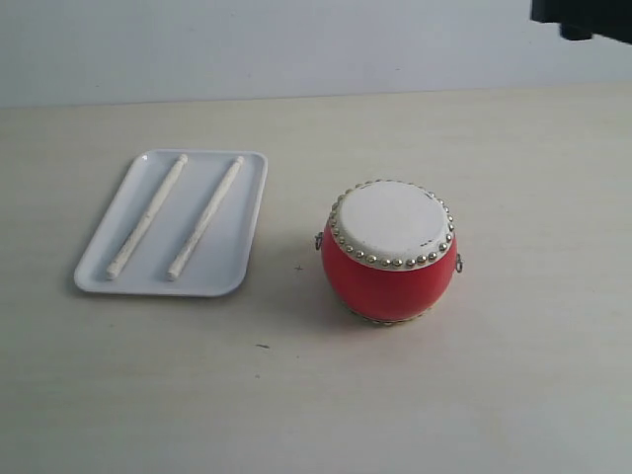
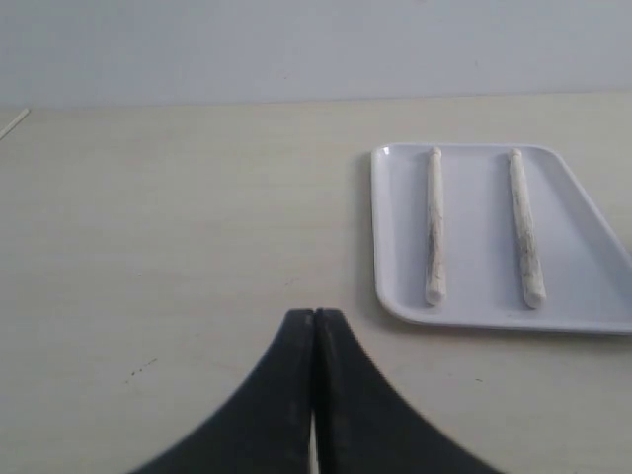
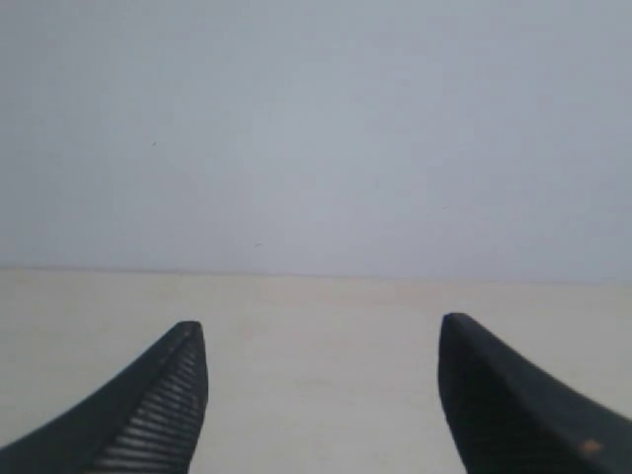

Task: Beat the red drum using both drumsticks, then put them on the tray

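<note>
Lying parallel on the smooth, low-rimmed white tray (image 1: 225, 252) ahead of the left gripper (image 2: 314, 318), its black jaws pressed together empty, are two slim cream drumsticks (image 1: 148, 215). The glossy, stud-ringed red drum (image 1: 387, 276) stands apart; the right gripper (image 3: 321, 331) gapes, empty.

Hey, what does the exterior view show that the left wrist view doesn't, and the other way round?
Only the exterior view: the red drum, standing on the table to the right of the tray and clear of it. Only the left wrist view: the left tool, shut with nothing in it. Both: the tray with the two drumsticks lying side by side in it, on the table.
</note>
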`<action>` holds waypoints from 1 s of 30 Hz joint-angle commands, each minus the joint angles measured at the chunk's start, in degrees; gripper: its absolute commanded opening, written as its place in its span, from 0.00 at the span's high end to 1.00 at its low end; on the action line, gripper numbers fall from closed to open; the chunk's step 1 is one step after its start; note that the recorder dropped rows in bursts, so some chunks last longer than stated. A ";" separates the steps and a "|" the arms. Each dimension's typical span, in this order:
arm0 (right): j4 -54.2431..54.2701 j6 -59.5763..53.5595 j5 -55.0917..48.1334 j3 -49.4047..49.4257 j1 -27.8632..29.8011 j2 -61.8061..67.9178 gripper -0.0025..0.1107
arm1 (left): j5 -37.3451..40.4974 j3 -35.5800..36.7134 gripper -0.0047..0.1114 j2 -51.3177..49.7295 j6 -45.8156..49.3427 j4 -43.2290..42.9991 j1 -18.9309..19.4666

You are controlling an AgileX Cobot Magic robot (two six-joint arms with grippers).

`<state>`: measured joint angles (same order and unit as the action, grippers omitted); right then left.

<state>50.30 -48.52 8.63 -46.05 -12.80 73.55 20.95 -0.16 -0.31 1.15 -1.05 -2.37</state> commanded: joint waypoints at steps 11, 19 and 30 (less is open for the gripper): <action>0.30 -0.42 2.58 22.27 0.60 -49.99 0.42 | -0.44 0.16 0.96 0.31 -0.10 0.12 0.05; -0.09 -0.37 2.47 27.14 0.60 -60.81 0.42 | -0.33 0.16 0.96 0.31 -0.11 0.12 0.05; -36.59 29.41 2.36 36.37 6.46 -62.71 0.42 | -0.41 0.16 0.96 0.31 0.03 0.12 0.05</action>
<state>22.80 -27.83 11.21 -11.63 -8.42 11.75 20.95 -0.16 -0.31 1.15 -1.05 -2.37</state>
